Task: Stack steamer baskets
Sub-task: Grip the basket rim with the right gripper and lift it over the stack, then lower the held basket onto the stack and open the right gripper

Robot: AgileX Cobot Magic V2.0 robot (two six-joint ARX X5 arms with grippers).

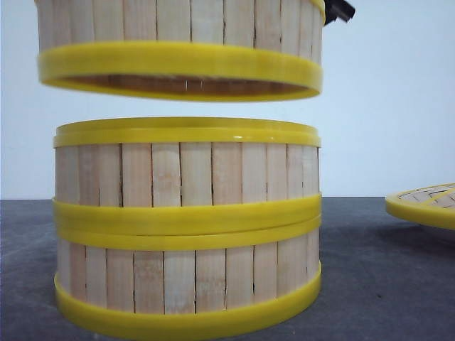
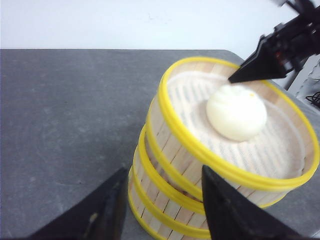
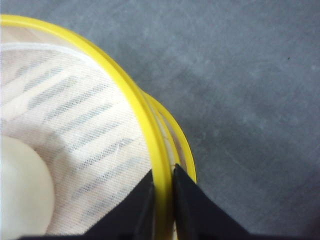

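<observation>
Two stacked steamer baskets (image 1: 186, 227) sit on the bench (image 1: 384, 270); my right tool (image 3: 162, 192), clenched on its rim, holds the third basket (image 1: 181, 46) just above them. My left tool (image 2: 162, 210) hangs released. I should center it, then lower level.

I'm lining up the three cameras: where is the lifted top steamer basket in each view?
Front: top steamer basket hangs above the two-basket stack.
Left wrist: it fills the right side.
Right wrist: its rim, pinched by the right gripper.
Shared landmark: its yellow rim.
</observation>
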